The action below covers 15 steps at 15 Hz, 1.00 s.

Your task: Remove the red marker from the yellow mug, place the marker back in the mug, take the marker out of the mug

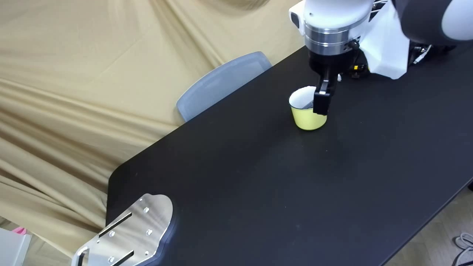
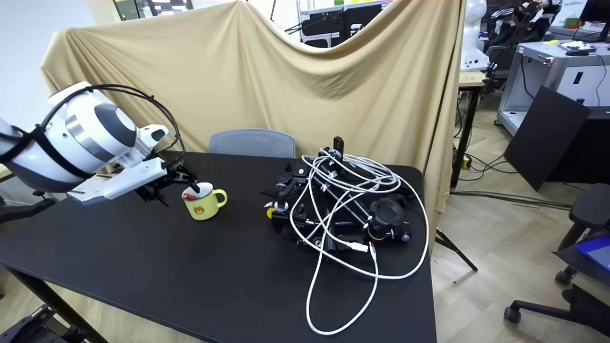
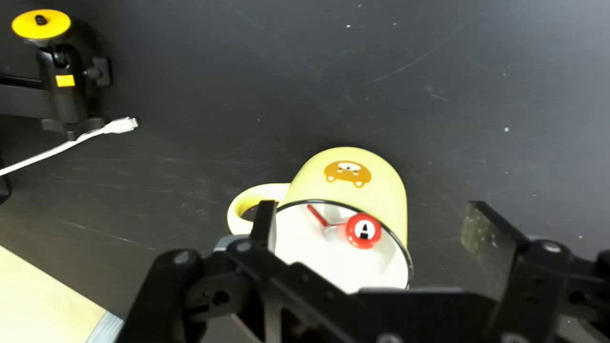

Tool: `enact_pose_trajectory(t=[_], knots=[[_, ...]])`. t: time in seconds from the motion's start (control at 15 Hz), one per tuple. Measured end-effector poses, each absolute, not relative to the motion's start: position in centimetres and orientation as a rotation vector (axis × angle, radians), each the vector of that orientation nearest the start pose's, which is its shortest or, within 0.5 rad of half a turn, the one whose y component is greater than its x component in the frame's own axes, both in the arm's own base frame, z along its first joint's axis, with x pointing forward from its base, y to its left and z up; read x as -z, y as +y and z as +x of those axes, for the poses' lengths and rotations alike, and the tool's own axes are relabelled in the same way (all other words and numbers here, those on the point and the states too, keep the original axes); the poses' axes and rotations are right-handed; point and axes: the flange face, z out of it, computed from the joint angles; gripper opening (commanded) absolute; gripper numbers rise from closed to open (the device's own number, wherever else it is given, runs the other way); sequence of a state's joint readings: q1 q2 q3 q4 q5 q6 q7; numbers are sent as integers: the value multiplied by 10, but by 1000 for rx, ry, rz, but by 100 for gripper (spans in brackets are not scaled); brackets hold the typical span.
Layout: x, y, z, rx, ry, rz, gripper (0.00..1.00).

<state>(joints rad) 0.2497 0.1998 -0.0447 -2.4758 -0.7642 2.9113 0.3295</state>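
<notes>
Wrist view: the gripper [image 3: 373, 228] is spread wide, one finger across the handle side of the yellow mug [image 3: 381, 190] — touching or not, I cannot tell — and the other over bare black table [image 3: 452, 143], apart from the mug. The red marker [image 3: 363, 230] sits inside the mug, its red end close by the black rim on the side with the animal face [image 3: 348, 174]. Bare surface runs from the mug to the top and right of that view; the table's edge cuts the lower left corner. Off to the handle side lie a yellow-topped mount [image 3: 66, 90] and a white plug [image 3: 120, 125], well apart from the mug.

In both exterior views the mug stands upright, in from the table's edges, with a grey chair [image 1: 225, 83] beyond the rear one. A broad bare stretch lies between the mug and the front edge. In an exterior view a pile of black gear [image 2: 387, 212] and white cable [image 2: 357, 247] crowds one end — bare surface between it and the mug.
</notes>
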Motion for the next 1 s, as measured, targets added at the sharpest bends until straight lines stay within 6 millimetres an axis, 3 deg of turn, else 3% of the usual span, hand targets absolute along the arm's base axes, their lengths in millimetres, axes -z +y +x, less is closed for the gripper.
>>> enact_pose_trajectory(t=[0.07, 0.2, 0.73, 0.87, 1.0], knots=[[-231, 139, 466, 487, -988, -3160, 75], [-234, 138, 466, 510, -999, -3165, 68], [-233, 145, 462, 524, -1035, -3162, 11], [-233, 145, 461, 526, -1043, -3161, 1], [-233, 145, 461, 527, -1044, -3161, 5]])
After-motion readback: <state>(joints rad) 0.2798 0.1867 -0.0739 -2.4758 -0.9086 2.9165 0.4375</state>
